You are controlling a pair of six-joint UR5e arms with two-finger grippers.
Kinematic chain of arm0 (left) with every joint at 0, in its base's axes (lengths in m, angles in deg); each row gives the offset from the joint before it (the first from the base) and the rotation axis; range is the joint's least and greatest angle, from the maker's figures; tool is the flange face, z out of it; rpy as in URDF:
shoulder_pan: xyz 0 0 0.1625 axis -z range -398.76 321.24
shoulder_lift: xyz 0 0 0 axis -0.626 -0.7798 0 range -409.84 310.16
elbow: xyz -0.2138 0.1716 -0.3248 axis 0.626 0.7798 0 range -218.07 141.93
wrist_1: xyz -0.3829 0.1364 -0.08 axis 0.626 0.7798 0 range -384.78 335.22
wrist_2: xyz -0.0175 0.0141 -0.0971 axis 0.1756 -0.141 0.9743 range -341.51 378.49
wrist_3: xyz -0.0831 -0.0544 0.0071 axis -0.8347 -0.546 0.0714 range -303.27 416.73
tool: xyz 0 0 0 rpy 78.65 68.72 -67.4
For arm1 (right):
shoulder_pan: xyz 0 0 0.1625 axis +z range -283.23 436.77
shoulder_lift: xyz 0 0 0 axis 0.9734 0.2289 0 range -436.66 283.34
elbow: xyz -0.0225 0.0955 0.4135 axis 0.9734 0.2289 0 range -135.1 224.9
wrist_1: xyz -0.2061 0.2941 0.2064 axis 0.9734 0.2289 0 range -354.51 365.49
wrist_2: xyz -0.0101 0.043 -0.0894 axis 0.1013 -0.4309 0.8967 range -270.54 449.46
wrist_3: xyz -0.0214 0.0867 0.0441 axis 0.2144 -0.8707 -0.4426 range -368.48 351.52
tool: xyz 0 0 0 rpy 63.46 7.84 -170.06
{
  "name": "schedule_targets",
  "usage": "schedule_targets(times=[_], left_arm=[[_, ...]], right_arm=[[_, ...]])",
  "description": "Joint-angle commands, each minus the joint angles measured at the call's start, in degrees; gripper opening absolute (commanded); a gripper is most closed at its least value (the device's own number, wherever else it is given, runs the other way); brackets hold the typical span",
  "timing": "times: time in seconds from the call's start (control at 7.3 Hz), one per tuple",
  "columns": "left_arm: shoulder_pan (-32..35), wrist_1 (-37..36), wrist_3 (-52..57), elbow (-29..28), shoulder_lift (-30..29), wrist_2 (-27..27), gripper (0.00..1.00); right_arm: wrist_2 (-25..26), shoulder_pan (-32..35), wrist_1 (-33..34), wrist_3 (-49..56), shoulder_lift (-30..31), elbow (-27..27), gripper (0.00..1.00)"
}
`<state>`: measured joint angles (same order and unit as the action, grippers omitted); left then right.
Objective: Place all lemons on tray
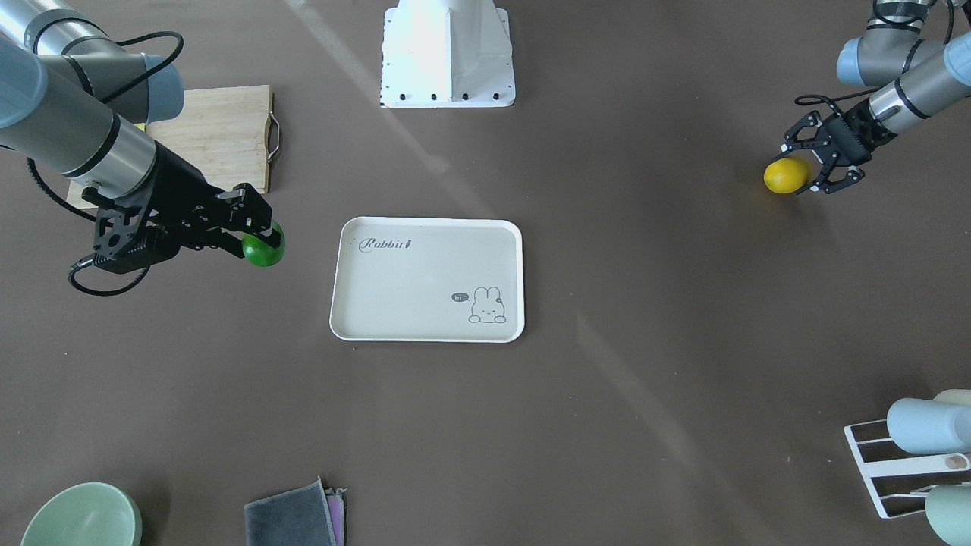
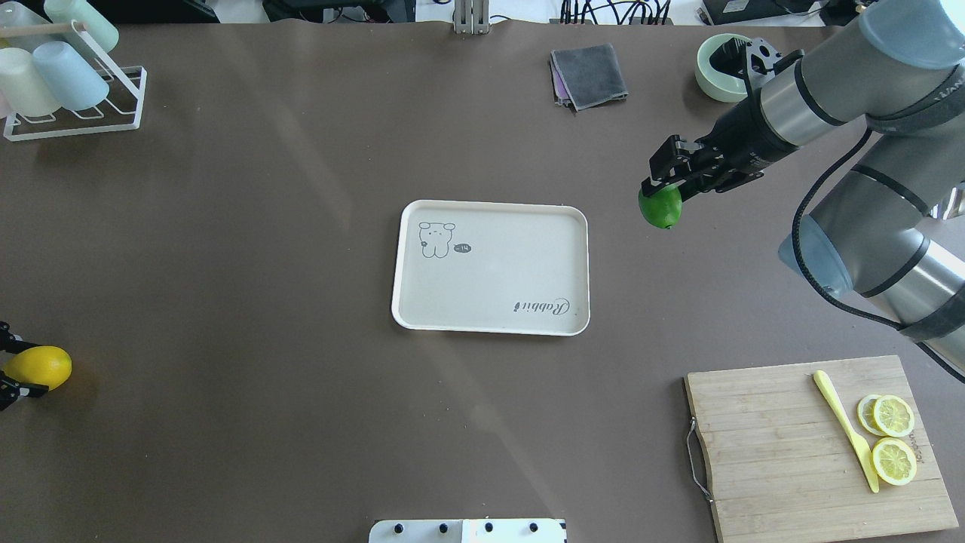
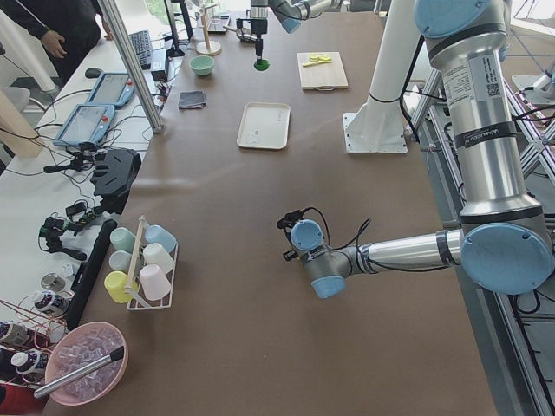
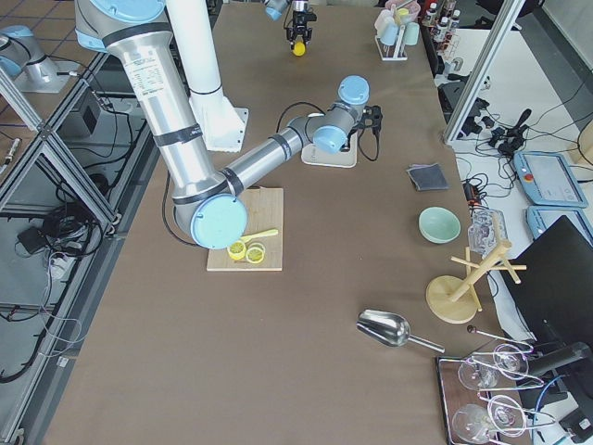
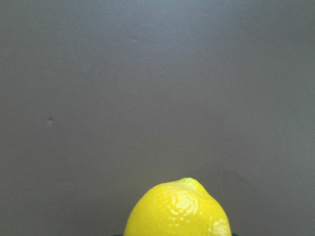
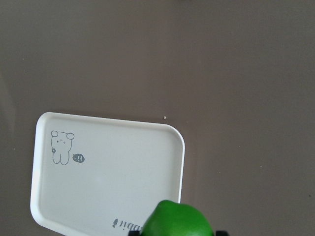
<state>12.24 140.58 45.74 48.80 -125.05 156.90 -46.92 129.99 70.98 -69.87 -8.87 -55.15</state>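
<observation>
The cream-white tray (image 2: 490, 326) with the bunny drawing lies flat at mid-table; it also shows in the front view (image 1: 425, 334) and the right wrist view (image 6: 108, 167). My right gripper (image 2: 663, 192) is shut on the green lemon (image 2: 660, 207) and holds it above the table just beside the tray's short edge, as the front view (image 1: 264, 244) also shows. My left gripper (image 1: 808, 168) is closed around the yellow lemon (image 1: 787, 175) far from the tray, at the table's left end (image 2: 38, 367). The left wrist view shows that lemon's tip (image 5: 179, 211) over bare table.
A wooden cutting board (image 2: 776, 445) with lemon slices (image 2: 893, 437) and a yellow knife (image 2: 844, 430) lies near my right arm. A green bowl (image 2: 716, 75), a grey cloth (image 2: 592, 75) and a cup rack (image 2: 68, 83) stand along the far edge.
</observation>
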Motion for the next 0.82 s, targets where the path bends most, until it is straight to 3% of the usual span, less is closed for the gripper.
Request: schedule_targets(times=[0.0, 0.14, 0.41, 0.68], left_arm=[[0.1, 0.7, -24.1, 7.9, -2.7, 5.6, 0.0], [0.2, 0.8, -33.2, 9.2, -6.0, 5.3, 0.0], [-0.1, -2.0, -52.5, 8.7, -16.8, -2.6, 0.0], [-0.3, -16.4, -53.7, 8.6, -29.7, -5.7, 0.0]], right_arm=[[1.2, -1.8, -0.1, -1.2, -0.7, -0.1, 0.0], [2.3, -2.9, 0.0, -3.1, -2.1, 0.0, 0.0], [5.8, -5.4, 0.1, -3.1, -3.3, 0.8, 0.0], [7.9, -7.0, -0.4, -3.0, -6.3, 5.9, 0.0]])
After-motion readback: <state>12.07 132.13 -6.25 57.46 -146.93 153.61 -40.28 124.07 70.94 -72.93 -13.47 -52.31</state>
